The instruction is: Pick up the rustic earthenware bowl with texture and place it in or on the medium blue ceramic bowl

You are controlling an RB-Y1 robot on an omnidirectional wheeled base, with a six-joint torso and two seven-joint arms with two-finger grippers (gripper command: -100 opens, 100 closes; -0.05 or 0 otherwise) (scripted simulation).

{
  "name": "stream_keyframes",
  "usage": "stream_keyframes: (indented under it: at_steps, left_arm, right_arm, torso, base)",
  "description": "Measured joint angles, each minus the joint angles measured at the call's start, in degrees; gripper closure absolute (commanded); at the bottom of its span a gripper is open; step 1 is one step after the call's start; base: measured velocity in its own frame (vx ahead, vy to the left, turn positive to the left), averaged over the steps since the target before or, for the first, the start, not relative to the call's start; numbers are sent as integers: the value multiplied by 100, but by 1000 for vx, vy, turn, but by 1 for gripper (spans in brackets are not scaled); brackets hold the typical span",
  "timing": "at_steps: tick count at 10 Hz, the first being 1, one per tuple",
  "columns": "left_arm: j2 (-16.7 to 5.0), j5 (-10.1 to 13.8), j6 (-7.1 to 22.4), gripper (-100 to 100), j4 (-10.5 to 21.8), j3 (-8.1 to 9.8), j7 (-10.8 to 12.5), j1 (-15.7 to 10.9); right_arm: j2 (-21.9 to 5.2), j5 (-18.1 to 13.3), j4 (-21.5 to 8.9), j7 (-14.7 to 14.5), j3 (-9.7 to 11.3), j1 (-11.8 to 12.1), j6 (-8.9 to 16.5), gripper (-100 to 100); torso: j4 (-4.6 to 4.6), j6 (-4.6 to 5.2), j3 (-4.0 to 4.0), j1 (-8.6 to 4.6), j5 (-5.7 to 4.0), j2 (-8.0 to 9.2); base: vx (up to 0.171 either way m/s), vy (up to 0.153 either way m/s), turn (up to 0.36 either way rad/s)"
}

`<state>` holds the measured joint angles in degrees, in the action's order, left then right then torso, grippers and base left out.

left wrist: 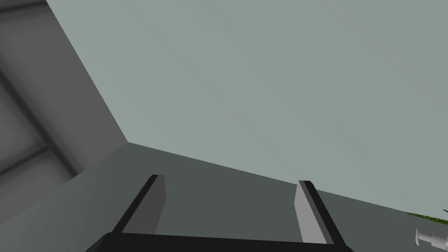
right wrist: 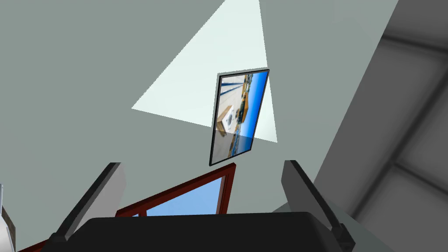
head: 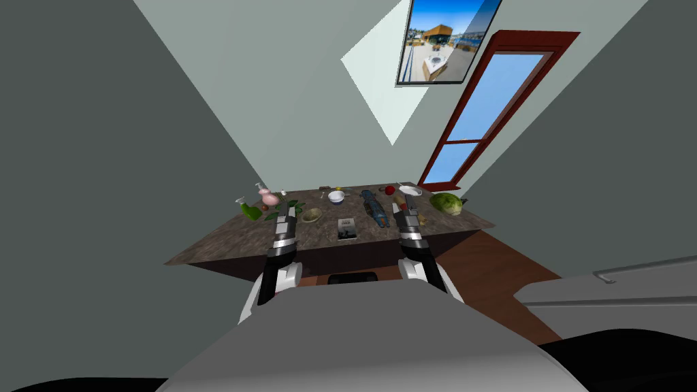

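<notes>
Tan bowl (head: 312,215) sits on the table (head: 224,241), just beside the left gripper (head: 291,212) and near the white bowl (head: 336,197). Left and right gripper (head: 406,207) are both spread, empty. Best tilt the left one down and straddle the rim before closing.
</notes>
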<state>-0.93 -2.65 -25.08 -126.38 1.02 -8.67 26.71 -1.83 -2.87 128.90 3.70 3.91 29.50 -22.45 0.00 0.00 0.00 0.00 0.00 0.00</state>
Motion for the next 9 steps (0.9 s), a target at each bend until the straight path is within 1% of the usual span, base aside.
stream_keyframes:
  at_steps: [1, 3, 6, 9]
  left_arm:
    - [-96, -3, 88, -100, -17, 2, 16, -39]
    - [-299, -9, 353, -100, -46, 8, 70, -134]
    - [-604, -14, 872, -100, -120, 15, 187, -315]
    - [-770, -4, 1243, -100, -114, 33, 273, -432]
  right_arm:
    - [0, 0, 0, 0, 0, 0, 0, 0]
    - [0, 0, 0, 0, 0, 0, 0, 0]
    - [0, 0, 0, 0, 0, 0, 0, 0]
    - [0, 0, 0, 0, 0, 0, 0, 0]
  torso:
    - [1, 0, 2, 4, 1, 4]
    - [2, 0, 6, 11, 2, 10]
    - [3, 1, 7, 10, 2, 12]
    - [2, 0, 4, 7, 2, 7]
  base:
    - [-30, 25, -18]
    - [-33, 23, -23]
    - [-30, 22, -23]
    - [-21, 17, -25]
